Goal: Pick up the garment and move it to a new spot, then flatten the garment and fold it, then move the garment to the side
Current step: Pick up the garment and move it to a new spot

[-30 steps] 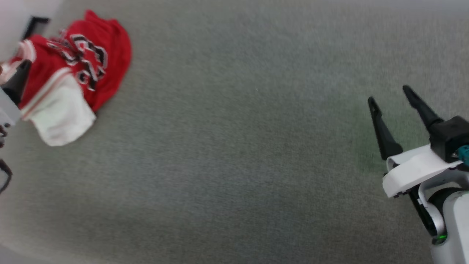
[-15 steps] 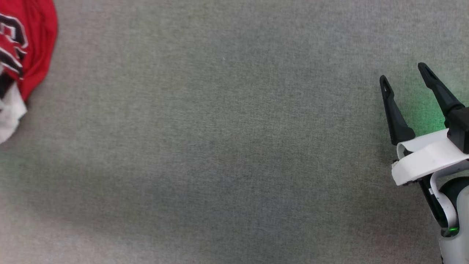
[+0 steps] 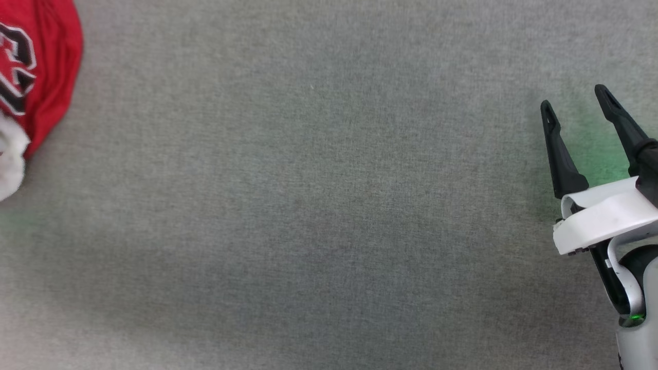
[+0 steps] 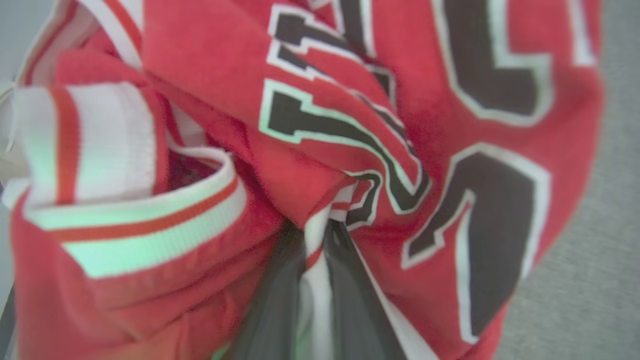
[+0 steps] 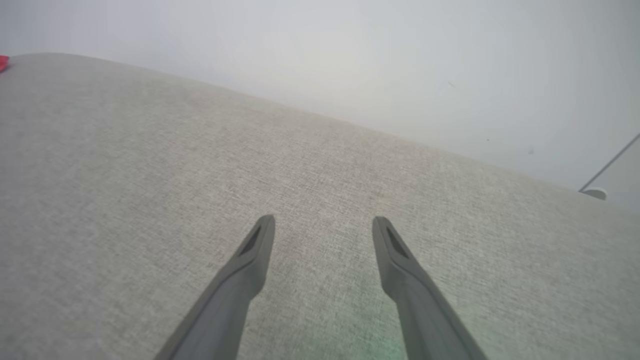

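Garment (image 4: 210,75) pinched by left end effector (image 4: 317,231); right end effector (image 3: 574,97) — spread.

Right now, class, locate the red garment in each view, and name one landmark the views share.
Head view: garment at the upper left edge, cut off.
Left wrist view: close up across most of the picture, a fold pinched in the left pincer.
Right wrist view: a tiny red sliver at the far left edge.
Shared landmark: the grey cloth surface.
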